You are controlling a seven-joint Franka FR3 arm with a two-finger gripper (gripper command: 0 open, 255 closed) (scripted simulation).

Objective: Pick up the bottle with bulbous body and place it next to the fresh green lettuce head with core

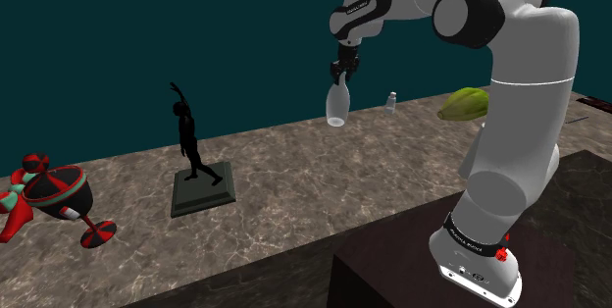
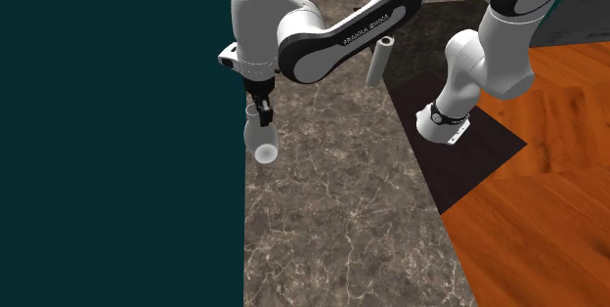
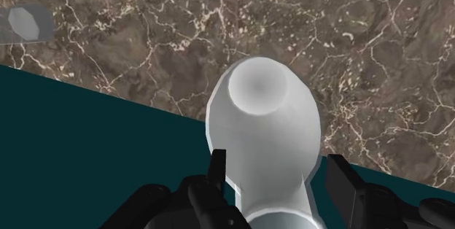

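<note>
We see the pincer (image 1: 341, 77) open around the pale bottle (image 1: 336, 108), its neck hidden; the arm (image 1: 520, 110) partly covers the lettuce (image 1: 461, 105)

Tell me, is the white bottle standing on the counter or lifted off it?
Standing on the counter. The bottle stands neck up, between the gripper's open fingers, with its base on the marble counter.

In the shoulder view the arm (image 1: 520, 110) hides the 3 o'clock end of the lettuce (image 1: 459, 106), and the picture's edge cuts the red ornament (image 1: 12, 221) at 9 o'clock. The neck of the bottle (image 1: 336, 107) is mostly hidden inside the end effector (image 1: 340, 80).
</note>
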